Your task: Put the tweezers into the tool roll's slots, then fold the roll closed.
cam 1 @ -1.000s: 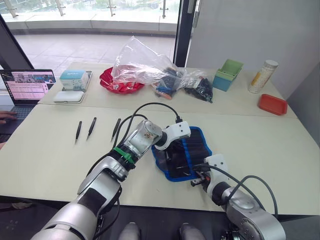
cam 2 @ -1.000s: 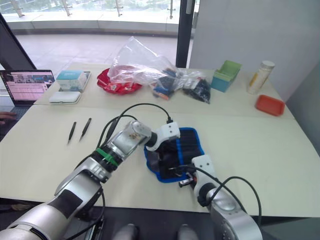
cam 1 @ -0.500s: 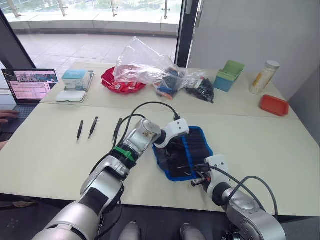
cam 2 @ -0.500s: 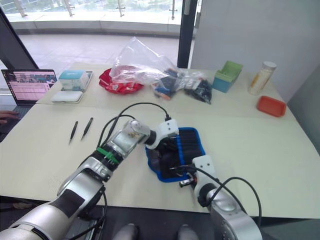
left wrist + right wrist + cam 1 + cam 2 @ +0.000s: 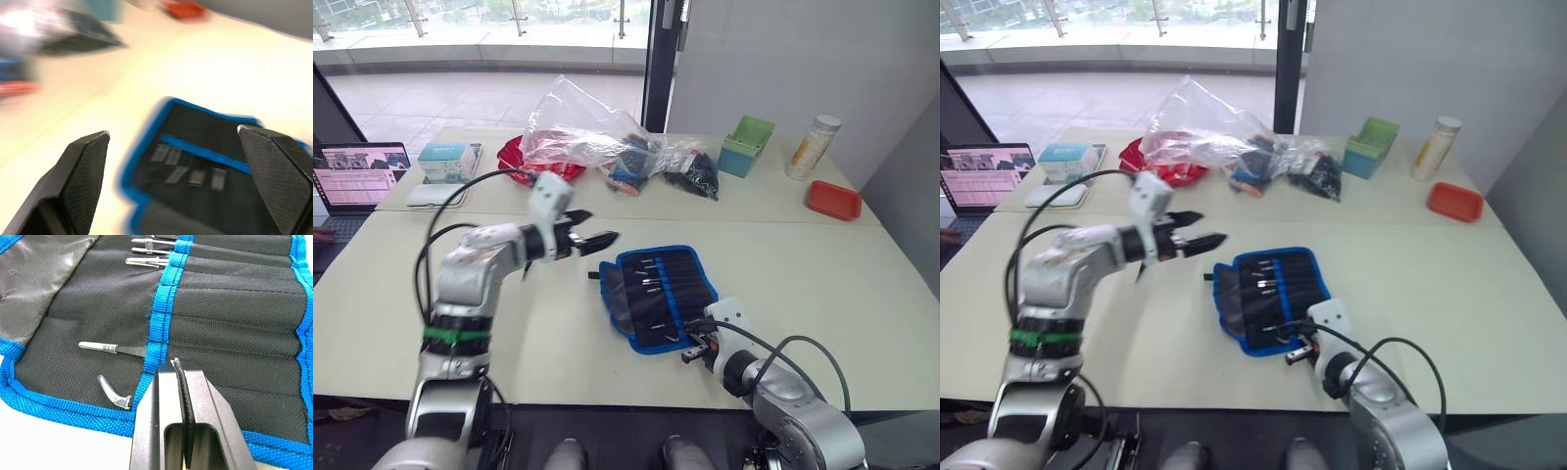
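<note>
Black fingers first: find the left gripper (image 5: pixel 598 229) raised off the table (image 5: pixel 803 264), just left of the tool roll (image 5: pixel 656 294), spread wide with nothing between. Judged as an empty hand between placements.

Moving right, see the tool roll lying open and flat mid-table, blue border all round, blue stripe across the middle. Count several tweezers (image 5: pixel 105 346) already seated, shanks tucked under the stripe, capped tips lying out on the flap side. Not all are in yet: some still lie loose behind the left arm, so check before folding.

Next, the slots (image 5: pixel 234 333): narrow stitched pockets running side by side beyond the stripe. For any tweezer left, line up with one pocket's mouth, enter low and along the stitching, push until the stripe grips.

Rightmost, find the right gripper (image 5: pixel 176 367) pressed together at the roll's near border; cannot tell whether touching the fabric. Use as an anchor against sliding, then fold the flap over the tips.
</note>
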